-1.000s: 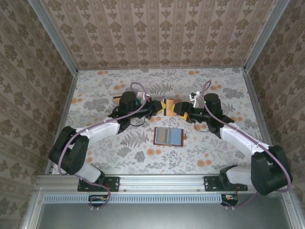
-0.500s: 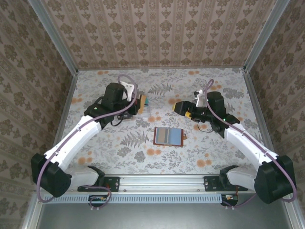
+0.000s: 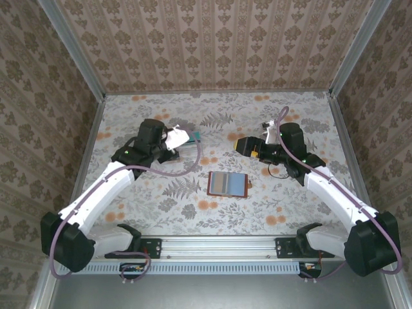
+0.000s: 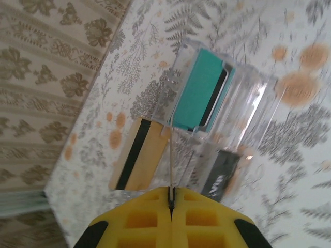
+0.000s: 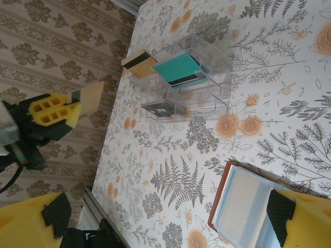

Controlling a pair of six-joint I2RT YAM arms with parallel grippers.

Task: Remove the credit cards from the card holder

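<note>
Now your left fingers (image 4: 139, 219), clamped on a tan card (image 5: 94, 96), have swung to the clear tray (image 4: 217, 98) at ten o'clock from the card holder (image 3: 228, 184), which lies open at the middle of the table (image 3: 290, 116). Your right fingers (image 5: 305, 214) have let go and stand wide apart, so I judge the handover done.

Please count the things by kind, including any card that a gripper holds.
Cards: 4 (teal card, dark card, striped tan card, plain tan card in the shut left gripper)
Clear box: 1
Card holder: 1
Total: 6
</note>
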